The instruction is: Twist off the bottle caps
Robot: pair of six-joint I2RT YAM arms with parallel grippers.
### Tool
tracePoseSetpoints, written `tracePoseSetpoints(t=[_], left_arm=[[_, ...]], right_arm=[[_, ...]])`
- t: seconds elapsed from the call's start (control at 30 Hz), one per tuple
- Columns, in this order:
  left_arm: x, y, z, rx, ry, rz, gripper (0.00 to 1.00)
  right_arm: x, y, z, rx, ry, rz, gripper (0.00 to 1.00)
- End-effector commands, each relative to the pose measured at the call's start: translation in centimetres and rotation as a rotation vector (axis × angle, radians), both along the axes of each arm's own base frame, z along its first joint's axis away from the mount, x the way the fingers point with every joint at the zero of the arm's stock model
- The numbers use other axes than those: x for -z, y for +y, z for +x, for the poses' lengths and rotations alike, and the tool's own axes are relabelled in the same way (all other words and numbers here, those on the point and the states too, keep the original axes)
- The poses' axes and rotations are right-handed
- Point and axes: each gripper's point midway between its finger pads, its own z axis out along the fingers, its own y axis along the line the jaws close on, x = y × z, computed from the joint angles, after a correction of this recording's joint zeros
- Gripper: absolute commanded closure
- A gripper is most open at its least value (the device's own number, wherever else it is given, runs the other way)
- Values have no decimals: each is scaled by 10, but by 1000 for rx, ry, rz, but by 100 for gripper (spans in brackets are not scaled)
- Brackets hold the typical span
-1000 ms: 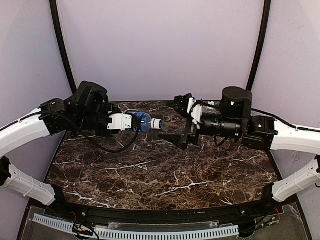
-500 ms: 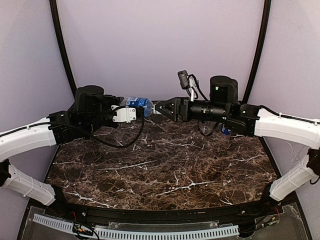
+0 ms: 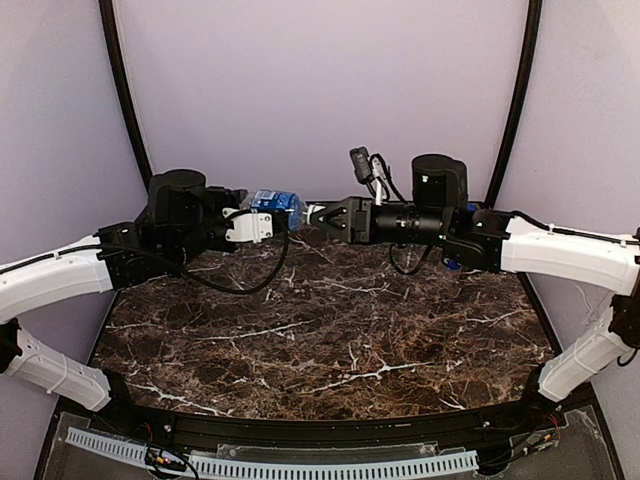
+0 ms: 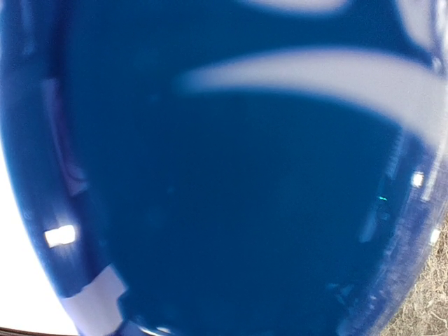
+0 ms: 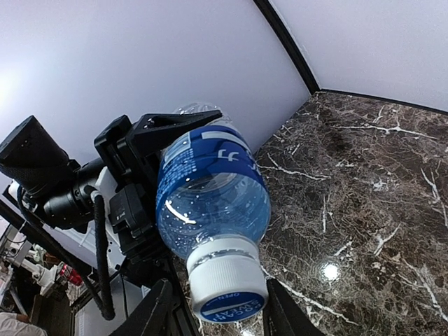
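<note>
A small clear bottle [image 3: 278, 205] with a blue label [image 5: 203, 157] is held sideways above the back of the table, my left gripper [image 3: 266, 220] shut on its body. The left wrist view shows only the blue label [image 4: 224, 196] up close. The bottle's white cap [image 5: 226, 283], with a blue printed top, points at my right gripper [image 5: 222, 309]. Its black fingers [image 5: 159, 311] stand on either side of the cap. The right one is at the cap's side and a narrow gap shows on the left. In the top view the right gripper [image 3: 312, 215] partly covers the cap.
The dark marbled table [image 3: 330, 330] lies under both arms. Purple walls and two black curved poles [image 3: 125, 100] close the back. The left arm's black clamp and camera [image 5: 42, 175] sit right behind the bottle.
The left arm lifted the bottle up and back. The right arm swung in to the bottle's cap end, rotated, and its jaws narrowed from wide open to close around the cap.
</note>
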Motion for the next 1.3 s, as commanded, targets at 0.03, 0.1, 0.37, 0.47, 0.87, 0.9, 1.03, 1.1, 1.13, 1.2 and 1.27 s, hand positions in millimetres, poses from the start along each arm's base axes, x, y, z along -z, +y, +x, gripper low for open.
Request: tracePoseSetpoints(t=[0.03,0.1,0.37,0.47,0.87,0.9,1.03,1.1,1.13,1.2,1.27], left_arm=[[-7,2,-4,7,-18,-21,98],[-7,1,-5,11,-17,-24,98],[1,2,-13,40,42,-17,99],[13,4,-19,53,105,-4,99],[54,7,-62,130,463,62,99],[58,8,-64,131,487,67,99],[75,15,-87,161,625,122,99],[78,17,-93,167,661,131,99],[78,17,-94,167,666,132,99],[80,18,-95,167,674,136,99],[79,17,-95,167,674,133,99]], right_arm=[[-21,2,7,13,-42,52,63],[-20,1,9,19,-45,52,72],[-18,2,2,-48,-194,-20,100],[-15,2,-1,-78,-283,-80,100],[13,19,-73,-338,-1168,-387,100],[17,21,-76,-350,-1230,-418,100],[31,21,-77,-362,-1449,-555,100],[38,20,-77,-368,-1549,-629,100],[39,19,-75,-350,-1599,-662,100],[34,19,-74,-306,-1681,-692,100],[26,18,-76,-268,-1735,-681,100]])
